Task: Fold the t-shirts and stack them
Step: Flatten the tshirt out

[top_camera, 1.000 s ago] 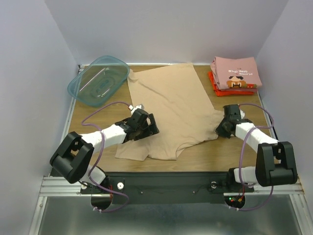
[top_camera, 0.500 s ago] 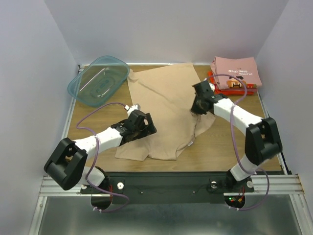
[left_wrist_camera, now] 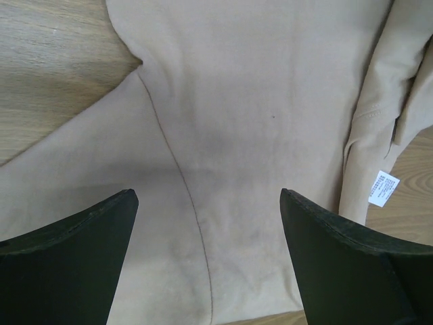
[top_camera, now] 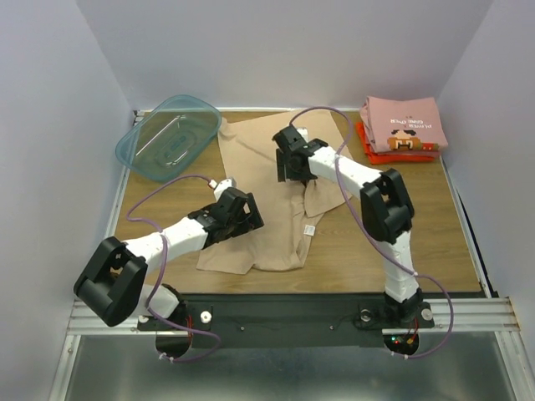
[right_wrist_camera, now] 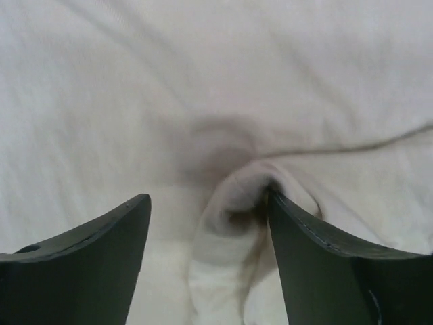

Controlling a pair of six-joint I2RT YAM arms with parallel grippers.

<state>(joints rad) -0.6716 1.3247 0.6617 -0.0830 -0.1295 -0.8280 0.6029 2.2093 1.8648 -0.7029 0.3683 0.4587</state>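
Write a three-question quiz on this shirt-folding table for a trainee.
1. True or false: the pink shirt lies on top of the red shirt.
2. Which corner of the table holds the tub? A far left, B far right, C near right.
3. Fill in: the spread shirt with the white label is ___ in colour.
Key: 1 true; 2 A; 3 tan.
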